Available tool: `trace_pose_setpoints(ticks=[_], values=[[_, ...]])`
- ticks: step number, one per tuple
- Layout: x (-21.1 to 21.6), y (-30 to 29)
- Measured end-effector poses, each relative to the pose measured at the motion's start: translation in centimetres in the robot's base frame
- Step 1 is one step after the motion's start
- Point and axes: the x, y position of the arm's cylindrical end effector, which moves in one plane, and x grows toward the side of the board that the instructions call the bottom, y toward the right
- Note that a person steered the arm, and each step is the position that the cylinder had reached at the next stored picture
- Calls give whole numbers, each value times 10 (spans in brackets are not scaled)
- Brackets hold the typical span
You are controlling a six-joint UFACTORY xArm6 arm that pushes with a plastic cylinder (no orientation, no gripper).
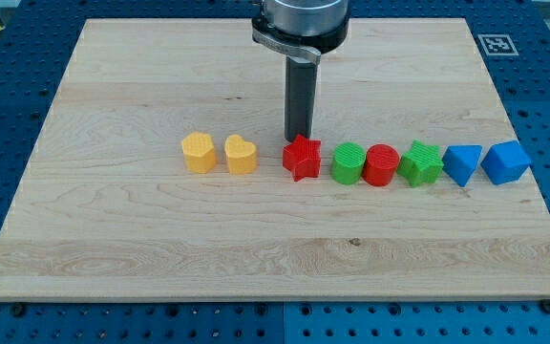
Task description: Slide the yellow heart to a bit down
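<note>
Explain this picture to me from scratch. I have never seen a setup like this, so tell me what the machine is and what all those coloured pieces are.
This is one camera view, looking down at an angle on a wooden board that lies on a blue perforated table. The metal body at the view's top is the end of a robot arm. It has no hand; it ends in a dark rod, and my tip only pushes things, so nothing is held. Across the board runs a row of small blocks, from the view's left: yellow hexagon, yellow heart, red star, green cylinder, red cylinder, green star and two blue blocks. The tip stands just behind the red star, to the right of the heart.
</note>
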Motion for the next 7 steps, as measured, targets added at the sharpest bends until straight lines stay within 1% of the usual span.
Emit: trace_pose_setpoints(ticks=[2, 4, 5, 6, 7], values=[[1, -6], [13, -6], [-21, -6], [-31, -10], [-32, -18]])
